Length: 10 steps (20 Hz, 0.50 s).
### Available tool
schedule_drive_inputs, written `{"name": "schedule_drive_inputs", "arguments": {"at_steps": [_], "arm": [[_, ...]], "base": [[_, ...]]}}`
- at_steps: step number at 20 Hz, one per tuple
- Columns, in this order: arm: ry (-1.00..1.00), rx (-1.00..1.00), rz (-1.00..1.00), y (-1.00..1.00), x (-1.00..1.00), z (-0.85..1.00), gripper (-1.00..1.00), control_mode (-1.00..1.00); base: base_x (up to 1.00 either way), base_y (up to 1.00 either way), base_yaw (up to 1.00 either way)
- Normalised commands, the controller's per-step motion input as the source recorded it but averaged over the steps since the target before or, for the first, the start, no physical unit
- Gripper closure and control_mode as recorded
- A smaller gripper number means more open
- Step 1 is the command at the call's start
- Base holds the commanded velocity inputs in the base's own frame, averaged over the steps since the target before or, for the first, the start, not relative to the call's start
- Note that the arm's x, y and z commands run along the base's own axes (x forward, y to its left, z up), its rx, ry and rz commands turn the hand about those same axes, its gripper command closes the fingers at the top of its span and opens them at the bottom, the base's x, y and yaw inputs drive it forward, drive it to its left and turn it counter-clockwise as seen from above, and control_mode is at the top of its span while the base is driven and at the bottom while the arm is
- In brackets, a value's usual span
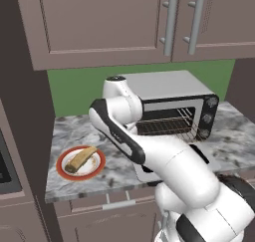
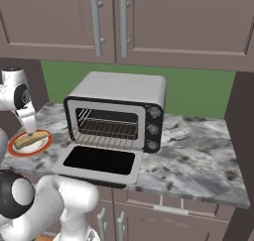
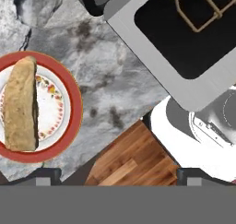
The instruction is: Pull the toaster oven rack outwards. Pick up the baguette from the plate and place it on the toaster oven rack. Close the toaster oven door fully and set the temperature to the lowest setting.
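Oven (image 2: pixel 116 111) taken as landmark. Door (image 2: pixel 99 163) dropped flat in front of the cavity; rack (image 2: pixel 106 132) drawn forward, front edge out past the opening and over the door hinge.

Plate (image 1: pixel 80 163) on the counter (image 2: pixel 198 155), to the left of the oven and apart from the door's left edge. Baguette (image 1: pixel 81 159) lying across the plate, not yet lifted.

Gripper (image 3: pixel 118 174) above the counter edge between plate and door, pointed down, jaws spread wide, holding nothing.

Governing relation, read from the hand view: baguette (image 3: pixel 20 105) off to the left of the fingertips (image 3: pixel 44 174), not between them. Long axis running roughly up-down in that view, so roughly crosswise to the line joining the fingertips. Judged requirement: shift toward the plate (image 3: pixel 69 89), away from the oven, then descent with the jaws straddling the loaf's narrow width. Little or no wrist roll likely needed.
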Motion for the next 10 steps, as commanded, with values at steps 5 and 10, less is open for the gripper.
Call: {"name": "schedule_drive_inputs", "arguments": {"at_steps": [5,10], "arm": [[0.03,0.0,-0.06,0.32,0.09,-0.61,-1.0,-1.0],[-0.11,0.0,-0.14,0.19,0.1,-0.38,-1.0,-1.0]], "base": [[0.0,0.0,0.0],[0.0,0.0,0.0]]}}
